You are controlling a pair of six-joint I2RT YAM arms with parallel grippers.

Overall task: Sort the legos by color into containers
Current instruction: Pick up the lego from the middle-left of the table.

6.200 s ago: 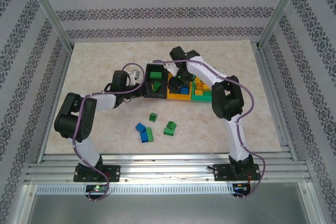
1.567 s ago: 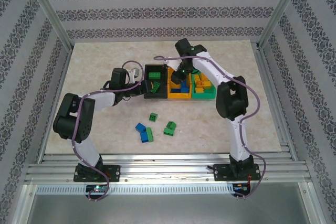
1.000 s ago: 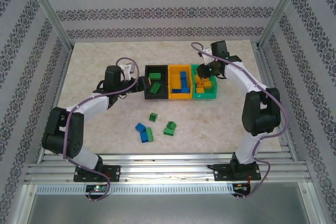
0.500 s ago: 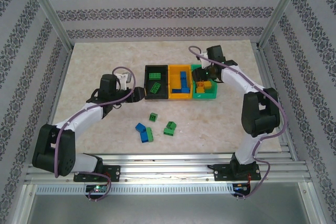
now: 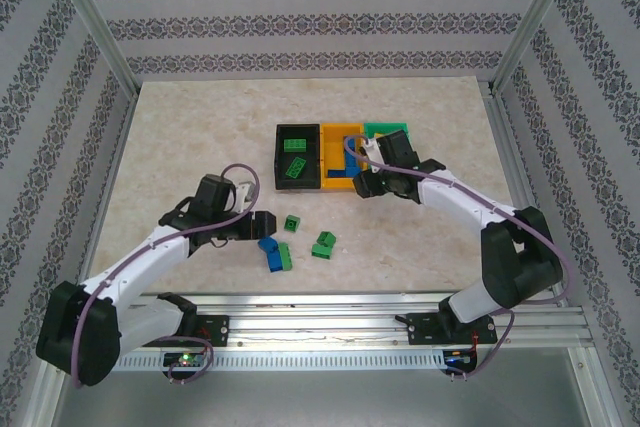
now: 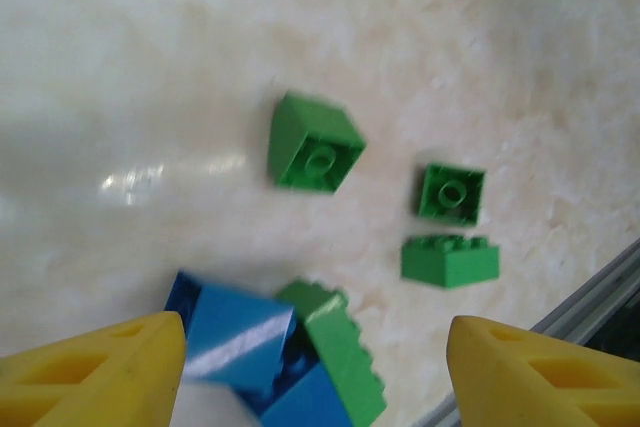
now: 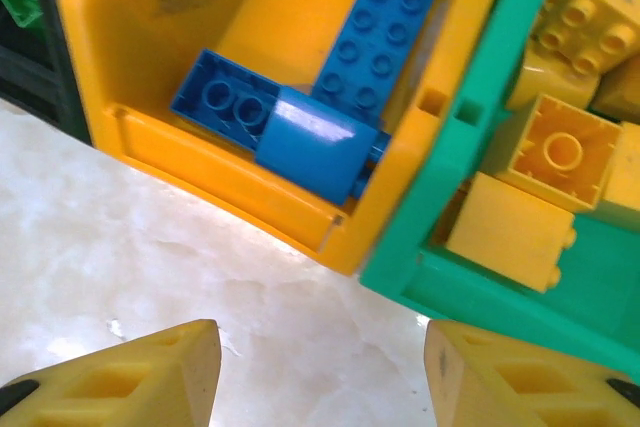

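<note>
long blue brick (image 7: pixel 388 35), lengthwise in yellow bin (image 7: pixel 200 179)

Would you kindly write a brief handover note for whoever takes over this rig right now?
Left claw: open, empty, above the loose green bricks and loose blue bricks on the table.
Right claw: open, empty, at the near walls of the yellow-orange bin and green bin.
Done: sorted green legos lie in the black bin, blue legos in the yellow-orange bin, yellow-orange legos in the green bin.
Left: four loose green bricks to black, about two loose blue bricks to yellow-orange.
</note>
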